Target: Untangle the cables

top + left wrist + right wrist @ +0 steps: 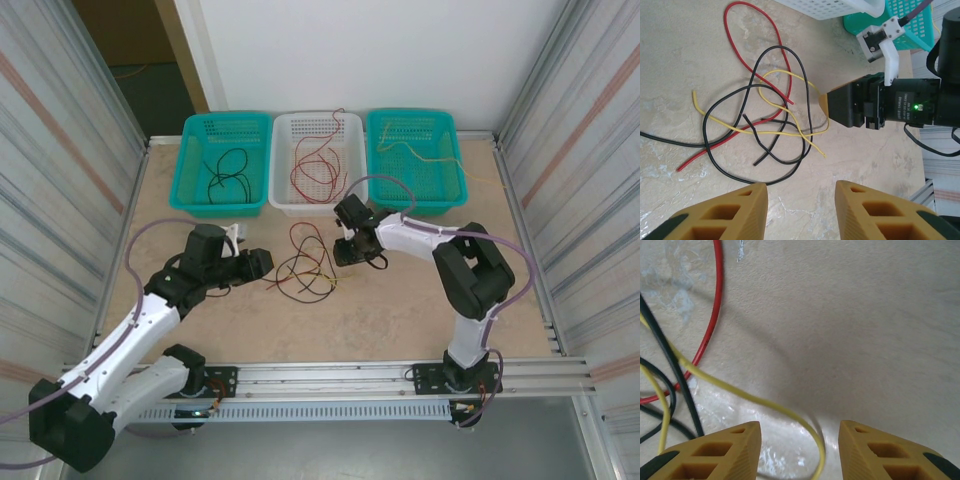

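1. Top view, done so far: I'd judge this part finished. Three baskets sit along the far edge of the counter [400, 320], each holding one colour. There's a black cable [228, 172] in the left teal basket [186, 195], a red cable [315, 165] in the white basket [283, 125] and a yellow cable [425, 152] in the right teal basket [455, 170].
2. Top view, left to do: one tangle [305, 268] lies mid-counter between my left claw [262, 262] and my right claw [345, 252], with only the right one low beside it. Nothing is lifted out of it.
3. Left wrist: my left claw is spread with nothing between the fingers, and the tangle is just ahead of it. The red strand [740, 45], black strand [790, 65] and yellow strand [775, 132] cross each other several times. I can't tell how many separate pieces there are.
4. Right wrist: my right claw is spread too. A yellow wire [765, 405] curves across the counter into the gap between the fingers. As far as I can tell it's not clamped. A red wire [715, 315] and a black wire [670, 360] lie off to one side.
5. Look of the cables: thin and limp, lying flat in loose open loops with free ends showing. I can't see any tight knots.
6. My read: all three colours in the pile need separating, then probably sorting into the matching baskets.
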Tool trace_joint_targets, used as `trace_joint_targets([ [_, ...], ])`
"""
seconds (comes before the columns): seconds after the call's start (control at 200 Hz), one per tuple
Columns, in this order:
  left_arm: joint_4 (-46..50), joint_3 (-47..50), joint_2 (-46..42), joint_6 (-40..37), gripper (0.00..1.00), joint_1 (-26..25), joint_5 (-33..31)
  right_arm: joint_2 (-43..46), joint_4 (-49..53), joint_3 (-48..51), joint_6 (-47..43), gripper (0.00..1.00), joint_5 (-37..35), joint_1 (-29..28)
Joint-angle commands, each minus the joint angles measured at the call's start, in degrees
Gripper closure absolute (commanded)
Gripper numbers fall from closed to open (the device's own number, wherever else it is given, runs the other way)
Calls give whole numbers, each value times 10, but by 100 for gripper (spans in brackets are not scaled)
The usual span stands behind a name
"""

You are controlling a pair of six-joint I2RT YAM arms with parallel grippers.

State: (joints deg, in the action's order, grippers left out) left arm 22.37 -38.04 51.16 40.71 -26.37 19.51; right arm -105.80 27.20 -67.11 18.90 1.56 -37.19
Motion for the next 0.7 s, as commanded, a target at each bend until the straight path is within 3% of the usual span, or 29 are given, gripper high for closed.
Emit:
trace_joint_targets([
  [0.0,-13,-19,8,-10,60,-3,12,-29,-27,-12,-44,56,-2,1],
  [0.125,-11,-24,11,-12,60,-3,14,-52,-49,-20,-62,56,-4,1],
  [0.21,-5,-28,11,-17,60,-4,13,-61,-58,-23,-70,62,0,0],
  [0.341,-1,-31,10,-20,60,-3,10,-44,-79,-3,-71,89,4,-7],
  [0.431,-4,-33,11,-19,60,-3,10,-14,-89,18,-69,100,-5,-19],
  [0.696,-34,-38,17,-12,56,-3,35,129,-40,44,-55,100,-122,-119],
])
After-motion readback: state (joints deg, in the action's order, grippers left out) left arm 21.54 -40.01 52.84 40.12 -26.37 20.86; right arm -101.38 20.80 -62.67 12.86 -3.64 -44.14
